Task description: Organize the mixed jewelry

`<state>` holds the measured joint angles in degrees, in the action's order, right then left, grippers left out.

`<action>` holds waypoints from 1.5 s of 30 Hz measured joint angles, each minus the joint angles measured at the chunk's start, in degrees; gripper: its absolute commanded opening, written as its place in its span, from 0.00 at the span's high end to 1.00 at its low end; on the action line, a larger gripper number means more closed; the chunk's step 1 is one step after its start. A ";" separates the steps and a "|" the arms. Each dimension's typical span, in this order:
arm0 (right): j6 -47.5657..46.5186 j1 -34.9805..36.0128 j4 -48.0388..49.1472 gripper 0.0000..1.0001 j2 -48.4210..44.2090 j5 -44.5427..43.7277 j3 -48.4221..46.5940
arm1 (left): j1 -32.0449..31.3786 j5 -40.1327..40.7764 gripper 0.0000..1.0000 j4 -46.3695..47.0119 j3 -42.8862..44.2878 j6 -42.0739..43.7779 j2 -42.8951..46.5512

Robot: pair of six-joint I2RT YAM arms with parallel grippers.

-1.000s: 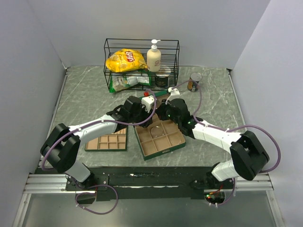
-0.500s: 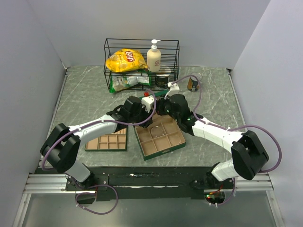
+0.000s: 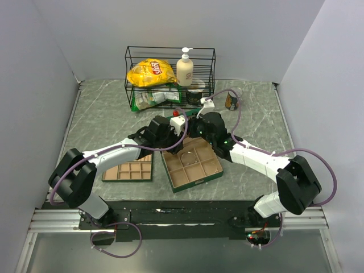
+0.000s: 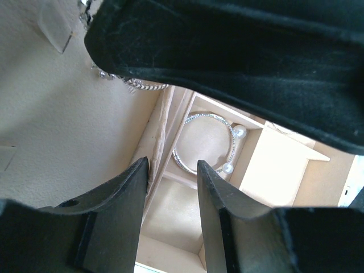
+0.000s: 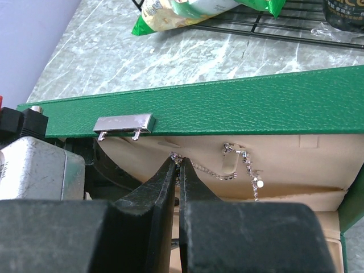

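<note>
The green box (image 3: 196,181) with tan compartments lies mid-table, its lid (image 5: 227,108) raised. A silvery chain (image 5: 227,170) with a small bead hangs across the lid's tan lining. My right gripper (image 5: 178,162) is shut on the chain's left end, just under the silver clasp (image 5: 124,123). In the top view it (image 3: 196,128) hovers at the box's far edge. A silvery wire bangle (image 4: 207,115) with two pearl beads lies in a compartment. My left gripper (image 4: 172,165) stands open above the compartments beside the lid lining, nothing between its fingers; the chain (image 4: 136,85) shows above it.
A flat tan-lined tray (image 3: 129,169) lies left of the box. At the back stands a wire rack (image 3: 170,57) with a yellow chips bag (image 3: 151,72), a soap bottle (image 3: 185,68) and a green snack bag (image 3: 153,98). A can (image 3: 233,98) stands to its right.
My right gripper has shifted a little away and to the left, toward the raised lid. The left arm has stayed in place.
</note>
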<state>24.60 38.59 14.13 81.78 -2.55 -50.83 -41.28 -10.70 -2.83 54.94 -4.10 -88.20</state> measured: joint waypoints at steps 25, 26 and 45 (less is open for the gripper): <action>1.73 -0.76 1.05 0.96 0.11 0.87 0.02 | 0.22 0.22 0.72 -0.28 0.00 0.46 -0.57; 1.95 -0.87 1.18 0.95 0.13 1.03 0.02 | 0.22 0.22 0.72 -0.28 0.00 0.48 -0.59; 2.60 -1.62 2.97 0.94 0.81 1.73 4.35 | 0.22 0.02 0.62 0.02 -0.02 0.39 -0.50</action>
<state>27.20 36.97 17.10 82.59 -0.82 -46.48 -41.06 -10.68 -2.81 54.92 -3.70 -88.71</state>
